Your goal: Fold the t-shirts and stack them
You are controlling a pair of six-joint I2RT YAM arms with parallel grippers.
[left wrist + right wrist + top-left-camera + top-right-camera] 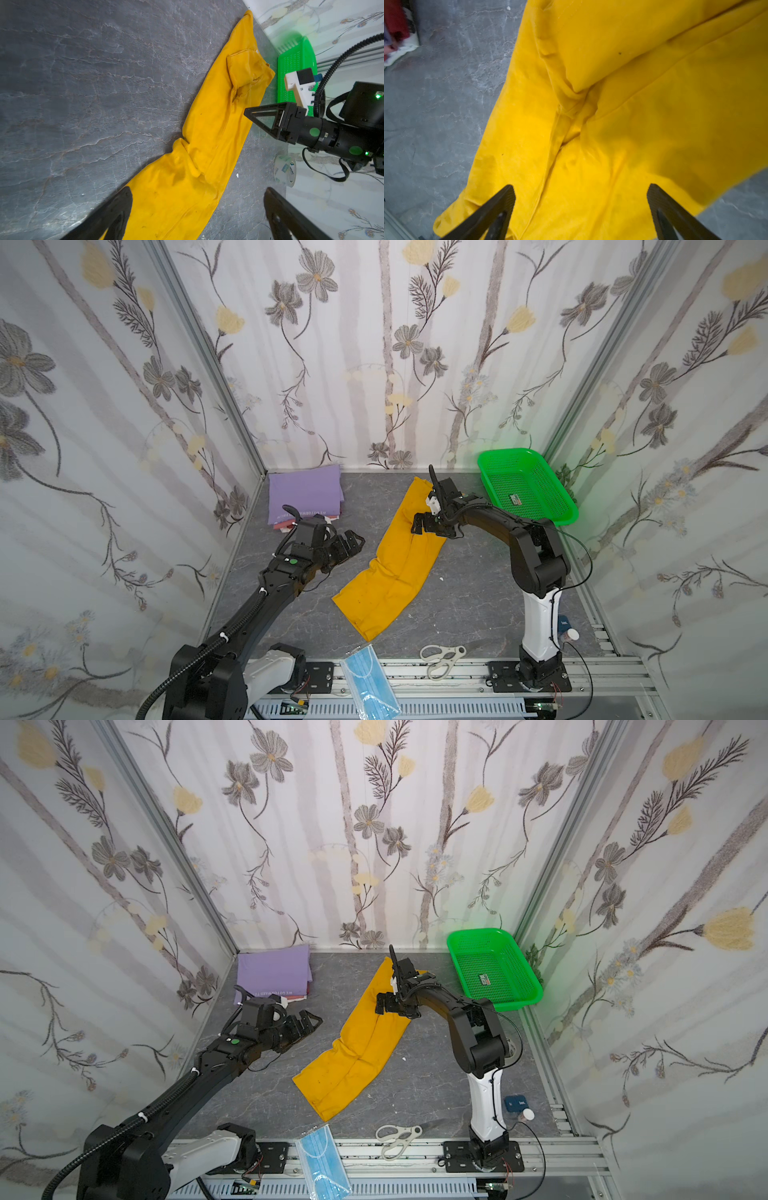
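A mustard-yellow t-shirt (395,560) (357,1048) lies on the grey table as a long, creased strip running diagonally from back to front. My right gripper (417,525) (580,187) hovers open over its far half, with nothing between the fingers. My left gripper (353,541) (197,192) stands open left of the strip's middle, apart from the cloth. A folded lilac t-shirt (305,493) (272,973) with white lettering tops a stack in the back left corner. Thin red and white t-shirts (396,27) show under it.
A green mesh basket (540,481) stands at the back right against the wall. White scissors (440,657) and a blue face mask (370,680) lie at the front edge. A tape roll (284,170) and a small bottle (568,634) sit by the right arm's base.
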